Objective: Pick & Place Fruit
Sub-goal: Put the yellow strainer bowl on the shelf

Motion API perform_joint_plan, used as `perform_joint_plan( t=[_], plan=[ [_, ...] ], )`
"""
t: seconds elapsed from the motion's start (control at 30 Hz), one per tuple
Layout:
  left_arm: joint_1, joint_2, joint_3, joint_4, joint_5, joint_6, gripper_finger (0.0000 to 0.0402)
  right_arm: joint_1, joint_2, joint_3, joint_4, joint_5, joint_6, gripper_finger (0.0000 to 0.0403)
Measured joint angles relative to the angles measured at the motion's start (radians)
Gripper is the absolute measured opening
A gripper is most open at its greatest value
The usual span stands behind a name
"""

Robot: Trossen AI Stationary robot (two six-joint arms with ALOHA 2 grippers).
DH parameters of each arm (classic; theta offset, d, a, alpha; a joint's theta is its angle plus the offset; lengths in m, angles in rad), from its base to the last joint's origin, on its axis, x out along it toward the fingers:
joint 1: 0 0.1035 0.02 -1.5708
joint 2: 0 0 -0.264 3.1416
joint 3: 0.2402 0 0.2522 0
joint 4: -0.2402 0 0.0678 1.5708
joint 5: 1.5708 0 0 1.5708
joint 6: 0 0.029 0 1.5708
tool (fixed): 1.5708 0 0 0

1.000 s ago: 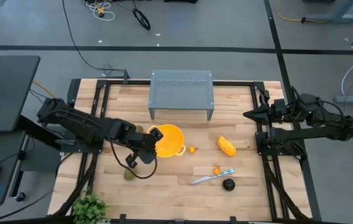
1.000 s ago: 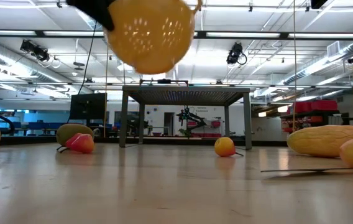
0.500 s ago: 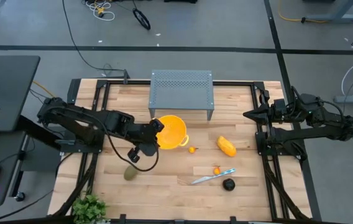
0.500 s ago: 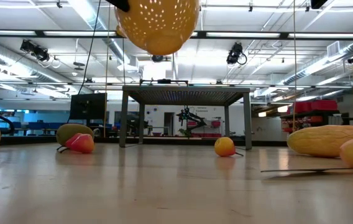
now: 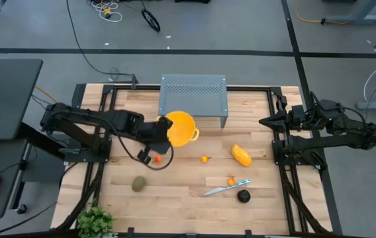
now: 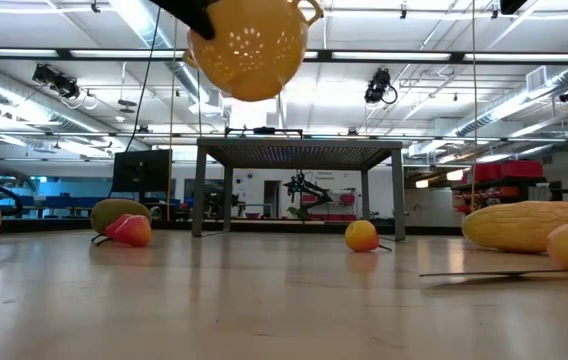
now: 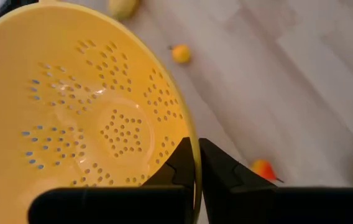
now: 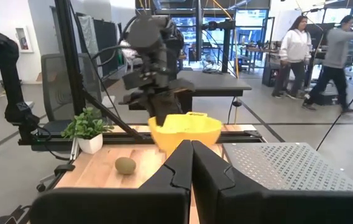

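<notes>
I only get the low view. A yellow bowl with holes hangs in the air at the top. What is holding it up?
Observer: The left gripper, shut on the rim of the bowl.
Operator: Is anything in it?
Observer: No, the left wrist view shows it empty.
Operator: And the other arm?
Observer: The right gripper waits shut at the right edge of the table, holding nothing.

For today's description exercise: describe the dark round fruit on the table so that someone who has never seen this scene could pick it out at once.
Start at the grey perforated stand at the table's far edge and move toward the near right part of the wooden table. There lies the silver knife; the dark round fruit sits just beside its handle. It is the only black piece.
</notes>
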Motion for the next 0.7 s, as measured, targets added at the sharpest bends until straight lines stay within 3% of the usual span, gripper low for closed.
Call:
perform_joint_plan(
  t=[0.7],
  plan=[
    [0.290,0.068,0.190,0.026,-0.051,-0.115,0.0011,0.000,0.000,0.000,0.000,0.000,0.000,0.0008]
  ],
)
